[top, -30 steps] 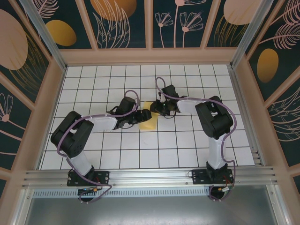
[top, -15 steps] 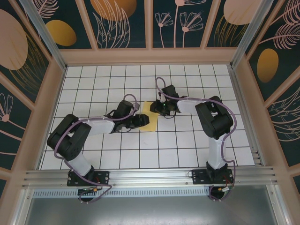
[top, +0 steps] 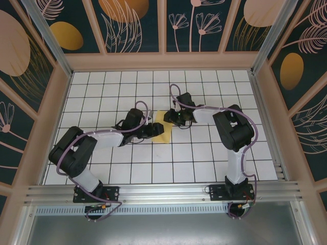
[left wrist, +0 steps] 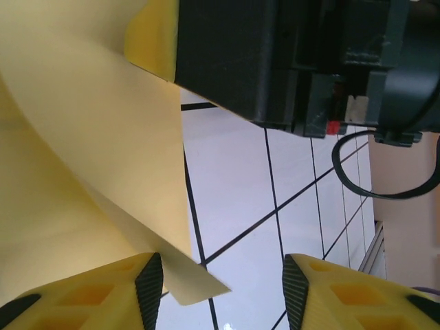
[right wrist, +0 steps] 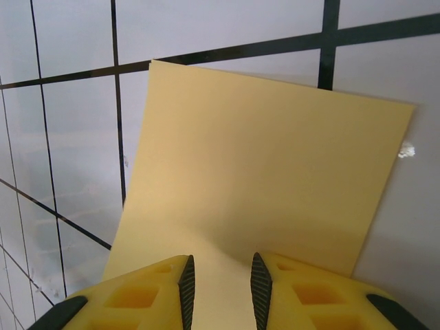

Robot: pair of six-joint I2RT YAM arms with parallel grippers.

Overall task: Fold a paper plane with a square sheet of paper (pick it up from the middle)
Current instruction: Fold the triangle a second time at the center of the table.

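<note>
- square sheet of paper [right wrist: 268, 179] lies flat ahead of right gripper [right wrist: 218, 275] and runs under its tips; jaws narrowly apart, not pinching.
- One side curls up, its corner between left gripper [left wrist: 223, 275] jaws, which stand open.
- Likely early: sheet folded in half, later folds left.

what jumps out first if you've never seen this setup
The yellow sheet of paper sits mid-table on the white grid floor, one side curling up. Both grippers crowd it: the left gripper from the left, the right gripper at its far edge.
</note>
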